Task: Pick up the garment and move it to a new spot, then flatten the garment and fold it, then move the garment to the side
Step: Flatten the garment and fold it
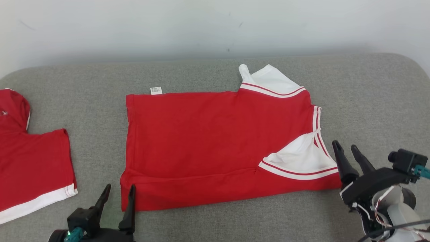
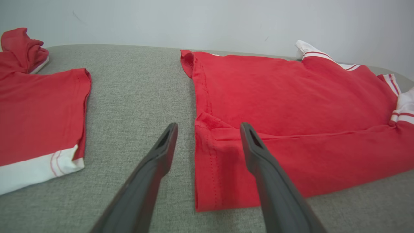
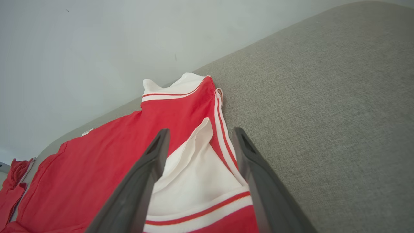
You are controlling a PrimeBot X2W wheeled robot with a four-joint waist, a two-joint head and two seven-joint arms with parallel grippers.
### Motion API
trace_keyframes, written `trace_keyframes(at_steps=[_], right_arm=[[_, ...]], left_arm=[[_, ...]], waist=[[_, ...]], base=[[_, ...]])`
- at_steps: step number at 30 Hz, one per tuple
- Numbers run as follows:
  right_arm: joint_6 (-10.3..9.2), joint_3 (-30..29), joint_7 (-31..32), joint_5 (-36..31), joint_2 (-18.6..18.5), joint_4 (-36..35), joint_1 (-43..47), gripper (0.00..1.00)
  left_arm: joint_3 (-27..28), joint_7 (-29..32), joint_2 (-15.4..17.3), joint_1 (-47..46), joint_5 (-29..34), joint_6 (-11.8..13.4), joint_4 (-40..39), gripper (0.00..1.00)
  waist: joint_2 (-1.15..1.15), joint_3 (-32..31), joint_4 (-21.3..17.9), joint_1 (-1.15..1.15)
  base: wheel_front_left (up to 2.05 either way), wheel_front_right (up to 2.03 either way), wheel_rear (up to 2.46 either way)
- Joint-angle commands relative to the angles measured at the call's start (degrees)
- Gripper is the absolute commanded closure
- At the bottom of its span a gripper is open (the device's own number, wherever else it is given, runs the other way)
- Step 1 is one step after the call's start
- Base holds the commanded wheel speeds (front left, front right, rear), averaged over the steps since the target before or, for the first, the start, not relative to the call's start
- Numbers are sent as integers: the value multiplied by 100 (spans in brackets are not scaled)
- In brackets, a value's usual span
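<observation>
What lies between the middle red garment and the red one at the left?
Bare grey cushion, seen in the head view; the left gripper stands at its near end.

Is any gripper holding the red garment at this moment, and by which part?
Nothing is held. The left gripper and the right gripper both stand open by the red garment.

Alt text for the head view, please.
A red garment with white sleeves lies partly folded on a grey padded surface. The open left hand sits at its near left corner, the open right hand by its right edge; a second red garment lies far left.
</observation>
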Motion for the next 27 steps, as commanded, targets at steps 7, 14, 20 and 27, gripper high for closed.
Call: trace_keyframes(at_steps=[7,14,20,27], right_arm=[[3,-24,11,-263,-137,-305,639,0],[3,-7,93,-681,-115,-280,808,0],[3,25,56,-952,-47,-34,650,0],[3,72,115,-1042,16,316,529,0]], left_arm=[[71,-31,-56,447,-27,79,-221,0],[91,-33,-31,438,45,63,-19,0],[91,-33,-86,299,58,39,181,0],[92,-33,-135,172,109,-19,332,0]], waist=[[0,-14,-52,1],[0,114,-104,1],[0,214,-97,1],[0,277,-48,1]], base=[[0,0,0],[0,0,0],[0,0,0],[0,0,0]])
